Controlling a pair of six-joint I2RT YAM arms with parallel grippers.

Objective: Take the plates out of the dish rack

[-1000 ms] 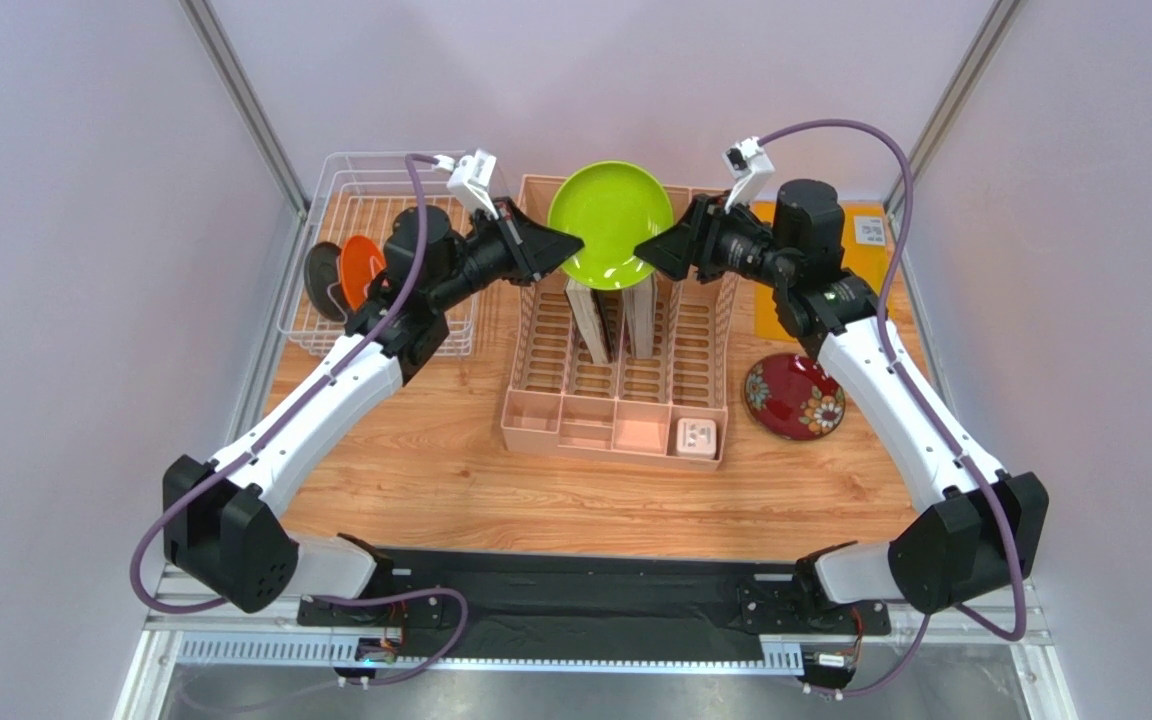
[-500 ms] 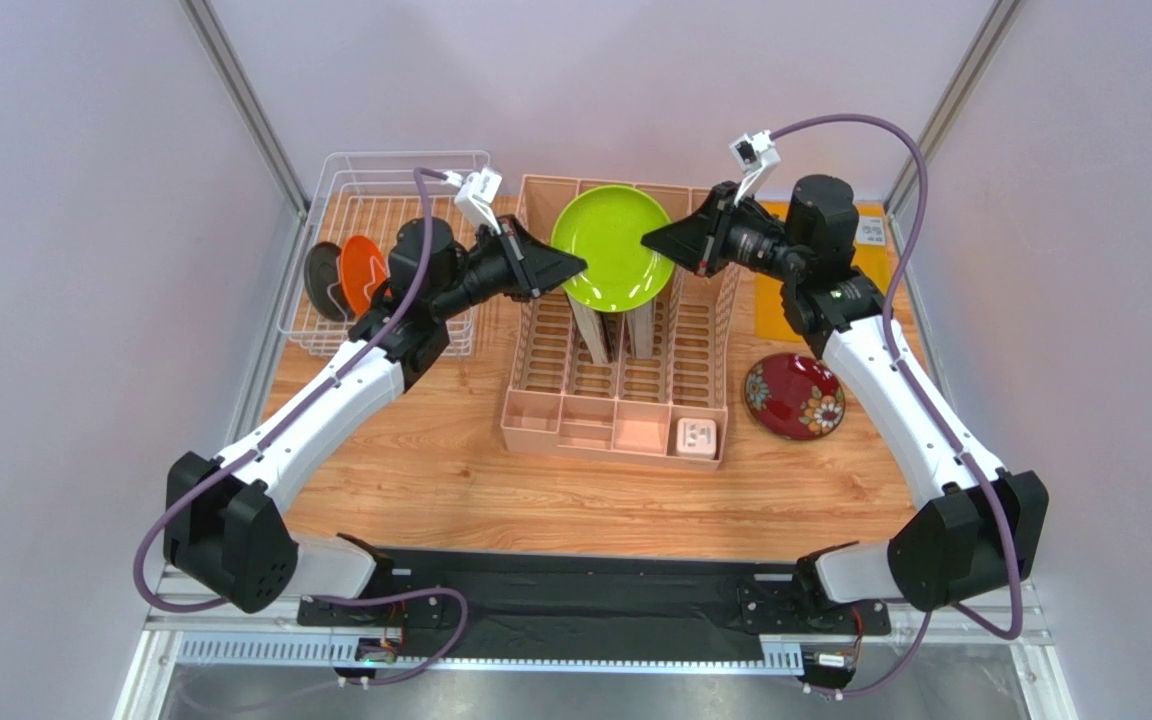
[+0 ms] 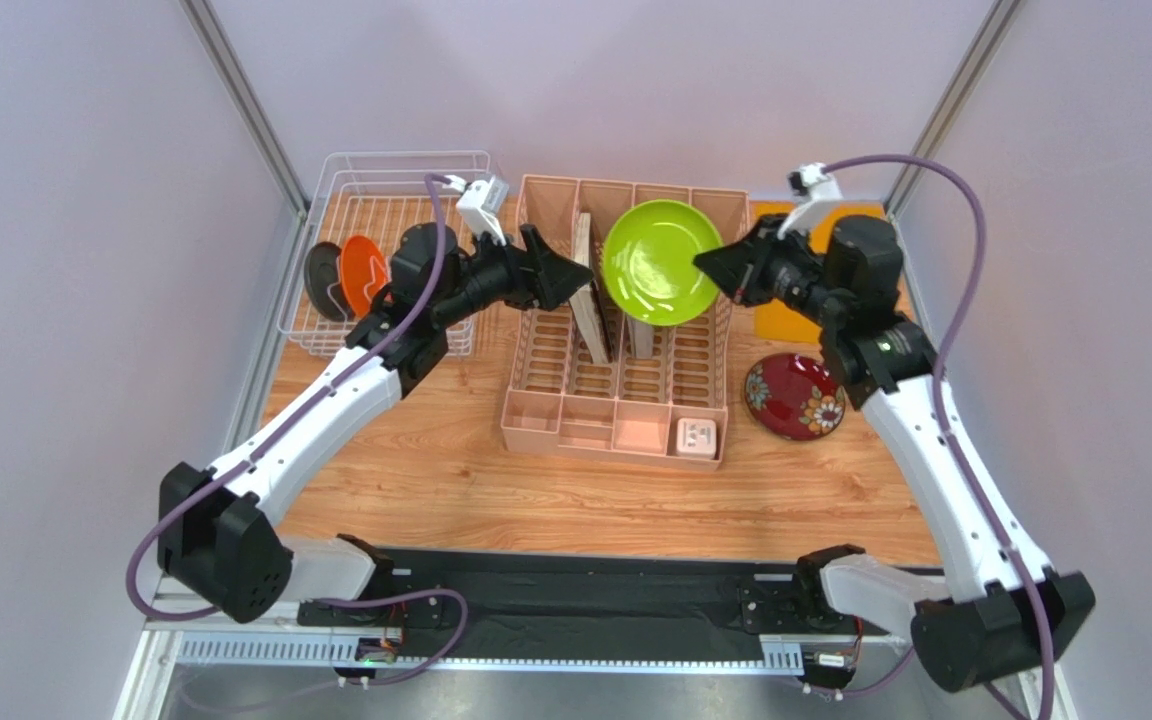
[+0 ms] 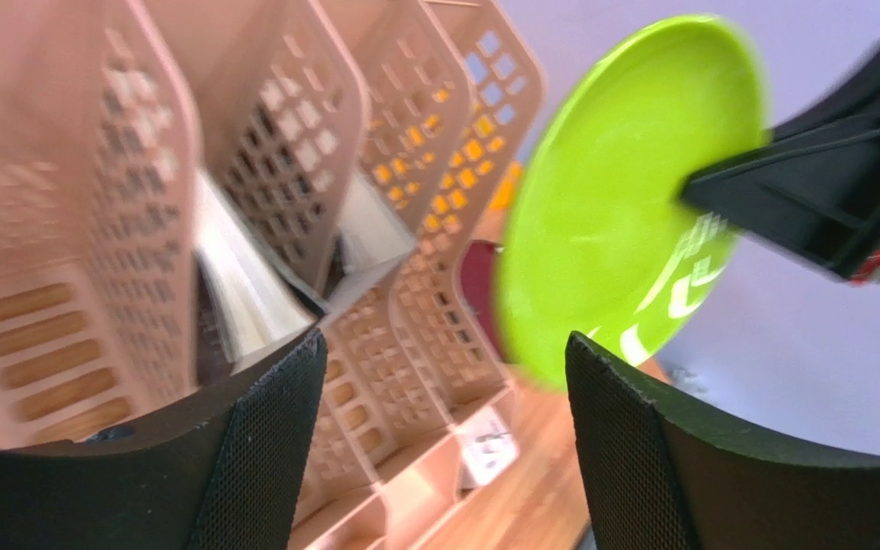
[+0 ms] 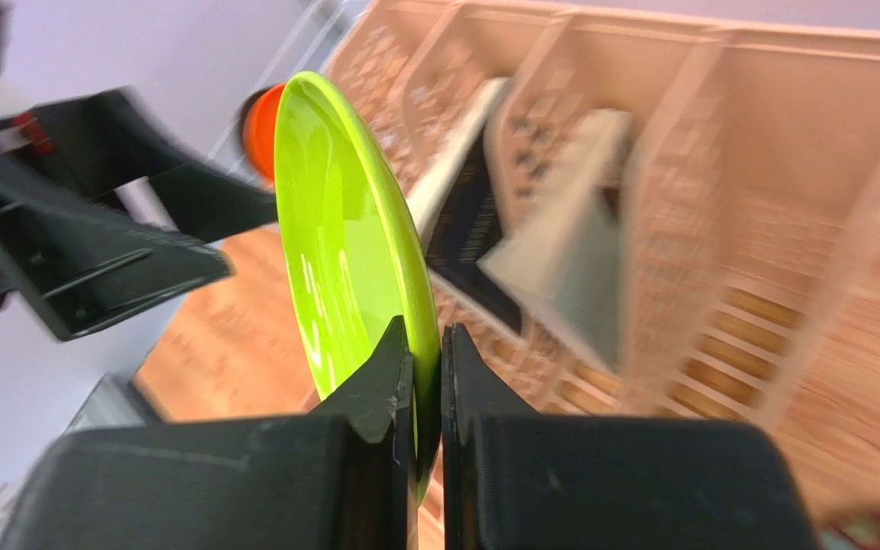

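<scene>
The lime green plate (image 3: 662, 263) is held tilted, face up, above the pink organiser, and my right gripper (image 3: 717, 267) is shut on its right rim (image 5: 341, 229); the jaws pinch the rim in the right wrist view (image 5: 427, 355). My left gripper (image 3: 575, 275) stands open just left of the plate, not touching it (image 4: 445, 413); the plate (image 4: 617, 195) shows beyond its fingers. An orange plate (image 3: 361, 270) and a dark plate (image 3: 324, 278) lean in the white wire dish rack (image 3: 372, 168) at the back left. The dark red floral plate (image 3: 794, 396) lies flat on the table at the right.
The pink slotted organiser (image 3: 620, 405) fills the middle of the table, with beige boards (image 3: 590, 308) standing in its dividers. An orange mat (image 3: 778, 323) lies behind the red plate. Metal frame posts and grey walls close in both sides.
My left gripper has let go of the green plate and opened. The right arm, shut on the plate's rim, has carried it to the right.
</scene>
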